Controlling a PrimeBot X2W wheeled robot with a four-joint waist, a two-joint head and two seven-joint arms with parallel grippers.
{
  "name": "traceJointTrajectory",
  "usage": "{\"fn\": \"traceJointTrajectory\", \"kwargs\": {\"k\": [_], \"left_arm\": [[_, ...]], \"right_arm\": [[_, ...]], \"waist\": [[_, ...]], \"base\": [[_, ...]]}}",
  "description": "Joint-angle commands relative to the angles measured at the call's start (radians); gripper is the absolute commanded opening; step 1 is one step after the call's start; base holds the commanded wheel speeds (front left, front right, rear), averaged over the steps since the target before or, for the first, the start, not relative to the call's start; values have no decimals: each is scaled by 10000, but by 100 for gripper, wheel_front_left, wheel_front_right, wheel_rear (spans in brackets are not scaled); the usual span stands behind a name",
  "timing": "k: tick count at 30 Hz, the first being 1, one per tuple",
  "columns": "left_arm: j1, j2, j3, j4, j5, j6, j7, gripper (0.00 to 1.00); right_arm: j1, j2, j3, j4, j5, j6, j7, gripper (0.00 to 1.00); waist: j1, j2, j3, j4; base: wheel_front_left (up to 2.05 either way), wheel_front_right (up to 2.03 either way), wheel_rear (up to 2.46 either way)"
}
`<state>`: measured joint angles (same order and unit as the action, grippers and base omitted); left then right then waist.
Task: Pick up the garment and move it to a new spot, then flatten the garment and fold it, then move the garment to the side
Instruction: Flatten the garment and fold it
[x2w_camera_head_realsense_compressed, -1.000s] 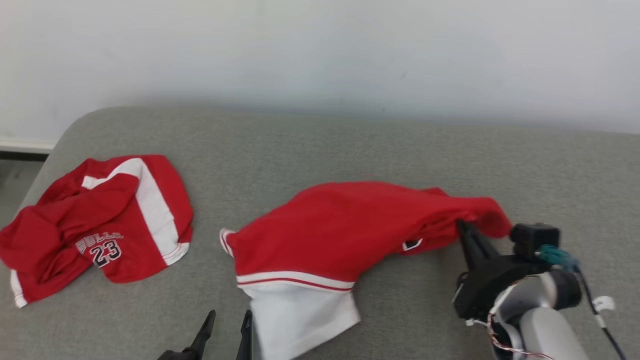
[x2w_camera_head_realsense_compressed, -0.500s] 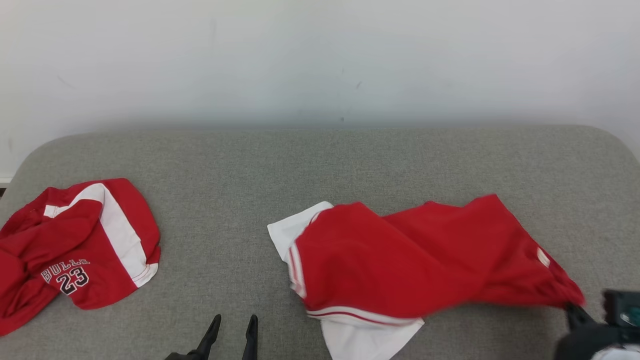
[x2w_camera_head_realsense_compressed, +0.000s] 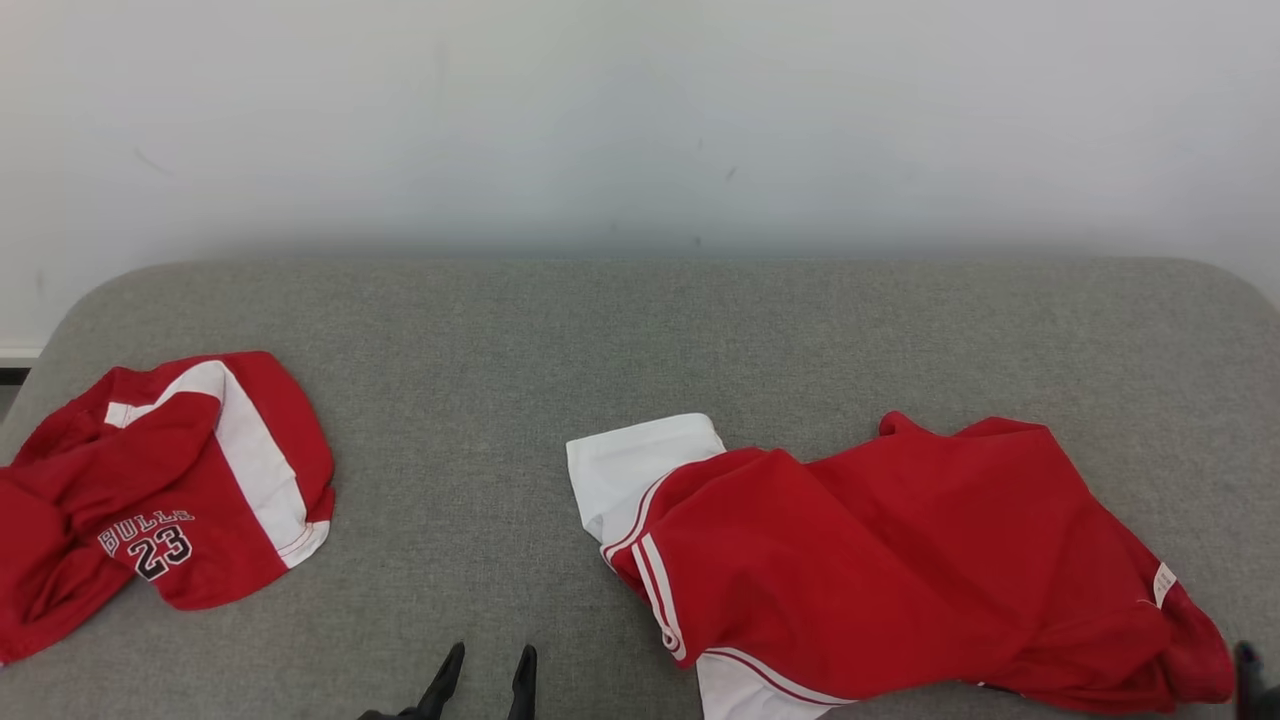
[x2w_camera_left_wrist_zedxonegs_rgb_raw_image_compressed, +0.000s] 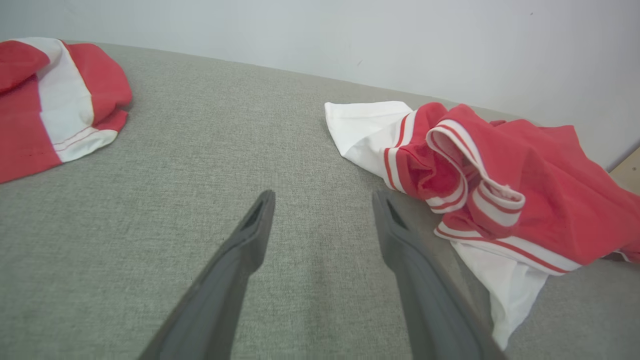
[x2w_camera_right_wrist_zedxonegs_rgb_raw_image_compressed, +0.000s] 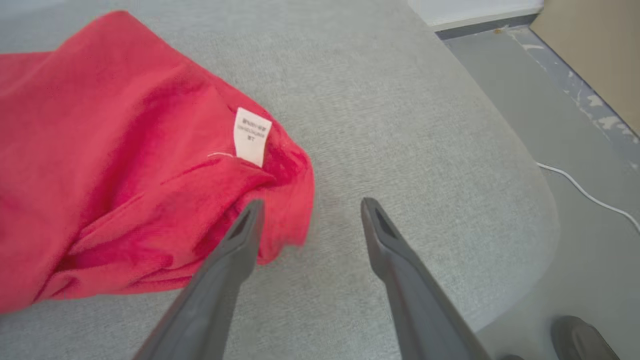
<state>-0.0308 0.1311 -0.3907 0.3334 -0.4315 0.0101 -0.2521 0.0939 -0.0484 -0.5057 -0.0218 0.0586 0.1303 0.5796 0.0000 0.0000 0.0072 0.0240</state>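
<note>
Two red-and-white pieces of clothing lie on one grey cushion. The garment is crumpled at the lower right of the head view, with a white panel at its upper left end and one white tag near its right end. Its lower edge is cut off by the frame. The jersey, printed "BULLS 23", is bunched at the left edge of that view, well apart from the garment and partly cropped.

There are two grippers. The left gripper shows just its two fingertips at the bottom of the head view. In the left wrist view its jaws stand wide apart over bare cushion, holding nothing. The right gripper also has its jaws spread and empty. One finger overlaps the garment's red edge in its wrist view, and whether it touches the cloth I cannot tell.

One white cable lies on the floor. A dark rounded shape in the bottom right corner of that view is too cropped to identify. The tag's print is unreadable.
</note>
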Motion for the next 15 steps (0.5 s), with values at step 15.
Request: {"fn": "traceJointTrajectory", "kwargs": {"k": [15], "left_arm": [[-350,-7,-215,185,-198,-122,153,100]], "right_arm": [[-2347,-1069,-309,2139,-1076,11,-72,100]], "waist": [[0,0,268,160]], "base": [[0,0,0]]}}
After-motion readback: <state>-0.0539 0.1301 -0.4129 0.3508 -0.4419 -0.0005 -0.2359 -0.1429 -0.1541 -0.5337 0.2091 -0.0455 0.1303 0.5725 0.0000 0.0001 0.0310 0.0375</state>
